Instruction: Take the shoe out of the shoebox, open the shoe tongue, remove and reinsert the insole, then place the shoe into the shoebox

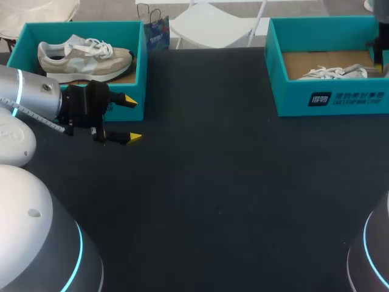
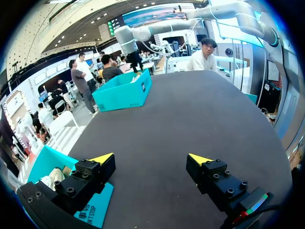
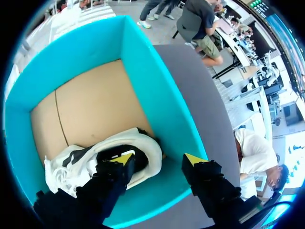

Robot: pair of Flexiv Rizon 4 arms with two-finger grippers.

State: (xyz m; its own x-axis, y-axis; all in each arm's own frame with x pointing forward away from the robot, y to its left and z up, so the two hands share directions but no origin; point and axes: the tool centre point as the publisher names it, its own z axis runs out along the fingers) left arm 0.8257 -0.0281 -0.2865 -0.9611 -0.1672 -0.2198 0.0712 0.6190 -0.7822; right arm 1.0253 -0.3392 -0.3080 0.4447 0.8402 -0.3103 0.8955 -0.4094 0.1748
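A dark matte table (image 1: 213,182) carries a teal cardboard shoebox (image 1: 24,36) at far left holding a beige-and-white sneaker (image 1: 85,56). Just in front of it, the left gripper (image 1: 132,119) gapes wide, holding nothing. At far right, the right gripper (image 3: 158,158) hangs spread apart over a white lace-up shoe (image 3: 114,157) lying in a second teal shoebox (image 3: 143,76).

Our table (image 1: 213,182) is dark and matte. We find two teal boxes resting directly on it, both open-topped and well apart along the far edge. The left box (image 1: 141,67) sits at the far left corner, the right box (image 1: 328,100) at the far right, its printed wall facing us.
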